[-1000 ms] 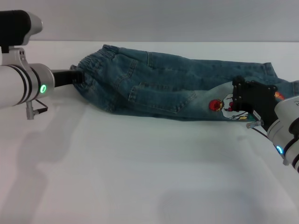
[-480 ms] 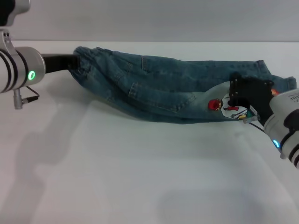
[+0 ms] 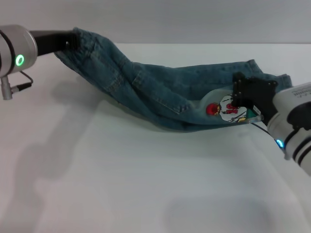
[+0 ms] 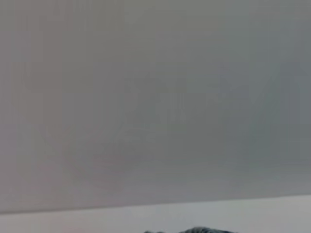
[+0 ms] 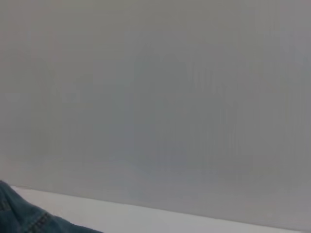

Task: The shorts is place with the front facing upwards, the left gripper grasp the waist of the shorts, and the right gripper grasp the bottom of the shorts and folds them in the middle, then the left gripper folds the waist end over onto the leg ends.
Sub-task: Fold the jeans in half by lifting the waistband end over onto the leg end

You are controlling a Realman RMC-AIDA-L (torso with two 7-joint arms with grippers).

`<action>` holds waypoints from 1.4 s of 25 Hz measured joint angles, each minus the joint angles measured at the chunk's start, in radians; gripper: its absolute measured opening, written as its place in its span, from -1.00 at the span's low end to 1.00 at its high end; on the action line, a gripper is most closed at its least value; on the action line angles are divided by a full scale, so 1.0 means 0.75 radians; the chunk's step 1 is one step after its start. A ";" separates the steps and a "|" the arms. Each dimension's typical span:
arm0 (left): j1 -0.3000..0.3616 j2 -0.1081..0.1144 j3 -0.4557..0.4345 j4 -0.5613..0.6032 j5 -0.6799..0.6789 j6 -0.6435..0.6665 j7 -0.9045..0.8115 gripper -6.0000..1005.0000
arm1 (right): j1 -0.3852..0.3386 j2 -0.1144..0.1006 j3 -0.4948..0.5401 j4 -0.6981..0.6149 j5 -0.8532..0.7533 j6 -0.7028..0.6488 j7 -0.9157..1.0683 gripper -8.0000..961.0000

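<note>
White table [image 3: 146,184], grey wall, perhaps bare, behind shorts [image 3: 160,92].

White table [image 3: 146,184]; shorts [image 3: 170,97] lying partly on it.

No text, brand or number can be read anywhere; the cartoon patch [image 3: 224,108] on the shorts [image 3: 160,90] shows only a picture.

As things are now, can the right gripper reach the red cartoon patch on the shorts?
Probably yes. The right gripper sits at the leg end of the shorts, right beside the red cartoon patch, with nothing between them. The left gripper holds the waist far away.
</note>
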 joint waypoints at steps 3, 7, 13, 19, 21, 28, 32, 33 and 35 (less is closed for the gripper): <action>0.025 0.000 0.005 -0.094 -0.002 -0.026 -0.001 -0.89 | 0.047 0.001 -0.028 -0.047 0.003 0.003 0.049 -0.98; 0.045 -0.001 0.016 -0.169 -0.008 -0.041 -0.001 -0.89 | 0.129 0.002 -0.073 -0.126 0.003 0.003 0.132 -0.98; 0.062 -0.002 0.037 -0.249 -0.011 -0.054 -0.001 -0.89 | 0.209 0.005 -0.135 -0.171 0.004 0.005 0.182 -0.98; 0.062 -0.002 0.075 -0.309 -0.014 -0.065 -0.001 -0.89 | 0.259 0.007 -0.228 -0.192 0.004 0.013 0.266 -0.98; 0.063 -0.003 0.078 -0.320 -0.014 -0.067 -0.001 -0.89 | 0.270 0.010 -0.251 -0.197 0.004 0.016 0.275 -0.98; 0.070 -0.003 0.087 -0.374 -0.014 -0.076 -0.003 -0.89 | 0.325 0.011 -0.323 -0.196 0.004 0.025 0.345 -0.98; 0.065 -0.003 0.088 -0.378 -0.015 -0.076 -0.003 -0.89 | 0.380 0.011 -0.376 -0.200 0.004 0.035 0.395 -0.98; 0.061 -0.003 0.089 -0.379 -0.017 -0.076 -0.003 -0.89 | 0.389 0.011 -0.385 -0.200 0.004 0.037 0.406 -0.98; 0.061 -0.003 0.089 -0.379 -0.017 -0.076 -0.003 -0.89 | 0.407 0.011 -0.407 -0.197 0.004 0.042 0.429 -0.98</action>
